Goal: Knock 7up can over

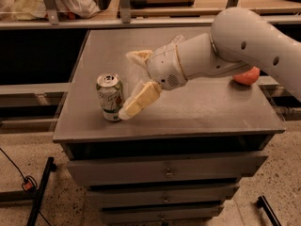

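The 7up can [109,98] stands upright on the grey cabinet top [197,112], near its front left. It is pale with green lettering and a silver pull-tab top. My gripper [126,85] reaches in from the right on the white arm and is open, just right of the can. The lower cream finger [140,100] slants down, its tip at the can's lower right side, touching or nearly so. The upper finger [138,56] sits behind and above the can, apart from it.
An orange object [248,76] lies at the cabinet's right, partly behind my arm. Drawers [164,172] front the cabinet below. A shelf rail [70,23] with pale bags [37,1] runs behind. A black cable and stand foot [40,192] are on the floor at left.
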`<state>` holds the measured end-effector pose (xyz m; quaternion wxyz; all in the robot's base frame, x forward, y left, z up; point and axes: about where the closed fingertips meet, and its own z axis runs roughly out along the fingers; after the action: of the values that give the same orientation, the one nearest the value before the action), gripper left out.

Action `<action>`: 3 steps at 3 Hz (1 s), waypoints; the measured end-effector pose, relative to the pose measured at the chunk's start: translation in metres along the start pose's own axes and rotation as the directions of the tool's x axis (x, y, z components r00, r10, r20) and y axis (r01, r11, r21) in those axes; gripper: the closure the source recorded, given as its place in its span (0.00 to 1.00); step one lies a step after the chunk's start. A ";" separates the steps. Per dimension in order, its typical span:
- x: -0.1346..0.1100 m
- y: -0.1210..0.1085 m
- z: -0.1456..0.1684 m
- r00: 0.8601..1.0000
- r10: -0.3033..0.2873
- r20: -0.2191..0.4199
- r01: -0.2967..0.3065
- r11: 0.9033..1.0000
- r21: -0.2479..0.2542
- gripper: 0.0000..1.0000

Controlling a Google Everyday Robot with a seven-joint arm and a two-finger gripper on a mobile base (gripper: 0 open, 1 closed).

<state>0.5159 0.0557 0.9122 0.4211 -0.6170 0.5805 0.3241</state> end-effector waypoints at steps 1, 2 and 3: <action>-0.003 -0.005 0.011 0.998 0.015 0.053 -0.014 1.000 -0.007 0.00; -0.001 -0.004 0.021 0.995 0.021 0.092 -0.020 1.000 -0.016 0.00; 0.005 0.002 0.030 0.994 0.029 0.107 -0.026 0.999 -0.029 0.00</action>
<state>0.5174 0.0803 0.8942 0.4386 -0.5964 0.5608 0.3707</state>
